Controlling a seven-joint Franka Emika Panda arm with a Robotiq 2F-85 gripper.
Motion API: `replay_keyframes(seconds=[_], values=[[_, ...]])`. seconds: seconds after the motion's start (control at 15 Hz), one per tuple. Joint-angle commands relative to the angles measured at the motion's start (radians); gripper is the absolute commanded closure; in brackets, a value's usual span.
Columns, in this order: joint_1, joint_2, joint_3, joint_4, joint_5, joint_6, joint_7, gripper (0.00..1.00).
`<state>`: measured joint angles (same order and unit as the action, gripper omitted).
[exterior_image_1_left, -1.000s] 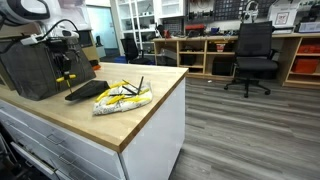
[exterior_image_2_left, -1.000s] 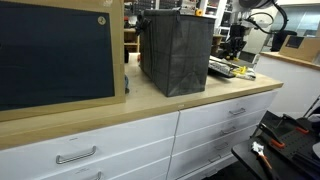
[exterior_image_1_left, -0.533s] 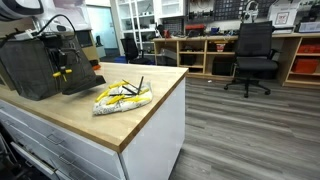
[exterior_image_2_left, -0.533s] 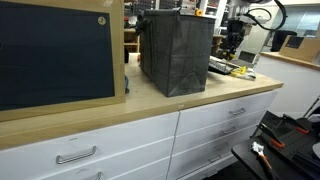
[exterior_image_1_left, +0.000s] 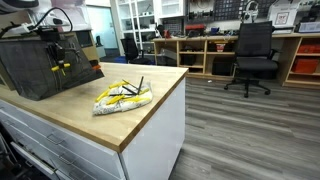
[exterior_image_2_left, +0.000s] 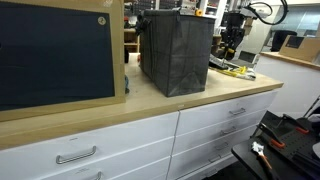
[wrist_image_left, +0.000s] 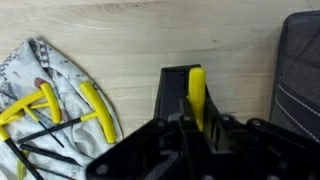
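Note:
In the wrist view my gripper (wrist_image_left: 192, 118) is shut on the yellow handle (wrist_image_left: 197, 88) of a hex key, which hangs above the wooden countertop (wrist_image_left: 150, 40). In an exterior view the gripper (exterior_image_1_left: 59, 58) is raised beside the black fabric bin (exterior_image_1_left: 35, 72), with the yellow handle (exterior_image_1_left: 62, 68) hanging below it. A white patterned bag with yellow-handled hex keys on it (exterior_image_1_left: 122, 97) lies on the counter near the held item, and shows at the left of the wrist view (wrist_image_left: 45, 95). In an exterior view the gripper (exterior_image_2_left: 231, 45) sits behind the bin (exterior_image_2_left: 175, 50).
The counter's edge (exterior_image_1_left: 150, 125) drops to the floor on the near side, with drawers below (exterior_image_2_left: 200, 125). A dark framed board (exterior_image_2_left: 55, 50) stands on the counter. A black office chair (exterior_image_1_left: 252, 55) and shelving (exterior_image_1_left: 195, 50) stand across the room.
The gripper has lifted the hex key a little higher and moved it slightly sideways by the black bin. The bag has not moved.

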<state>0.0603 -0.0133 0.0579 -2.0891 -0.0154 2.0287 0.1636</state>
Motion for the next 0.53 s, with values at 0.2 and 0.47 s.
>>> replay_keyframes(seconds=[0.2, 0.47], values=[[-0.022, 0.101, -0.024, 0.027, -0.003, 0.002, 0.007, 0.96], [-0.023, 0.137, -0.023, 0.065, 0.061, -0.090, -0.030, 0.96]])
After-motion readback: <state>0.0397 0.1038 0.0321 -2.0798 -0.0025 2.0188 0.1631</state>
